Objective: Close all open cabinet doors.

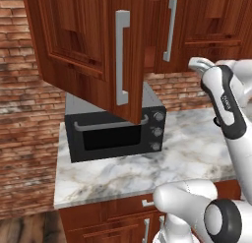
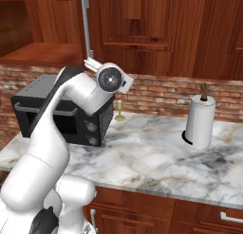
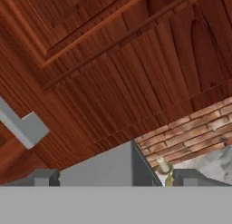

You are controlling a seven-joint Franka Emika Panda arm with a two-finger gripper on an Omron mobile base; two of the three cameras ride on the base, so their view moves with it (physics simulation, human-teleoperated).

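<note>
In the left base view an open cabinet door (image 1: pixel 93 45) swings out toward the camera from about ten o'clock, its long grey bar handle (image 1: pixel 121 57) standing vertical near its right edge. Its lower corner hangs in front of the black microwave (image 1: pixel 115 131), which sits on the marble bench (image 1: pixel 197 153) against the brick wall (image 1: pixel 24 114). At one o'clock a second cabinet door (image 1: pixel 170 30) lies flush with the cabinet face, its own handle upright.

In the right base view the arm's wrist rises at about eleven o'clock, just below the closed second door's handle (image 2: pixel 86 27). The microwave (image 2: pixel 61 114) sits at nine o'clock, a small goblet-like object (image 2: pixel 119 111) just right of it, and a paper towel roll (image 2: pixel 200 121) on its stand at three o'clock.

In the hand view the jaws (image 3: pixel 115 177) stand wide, the fingertips (image 3: pixel 43 177) far apart at the bottom and holding nothing. Above them spreads reddish wood panelling (image 3: pixel 113 60); a grey handle end (image 3: pixel 22 125) shows at nine o'clock, apart from the fingertips.
</note>
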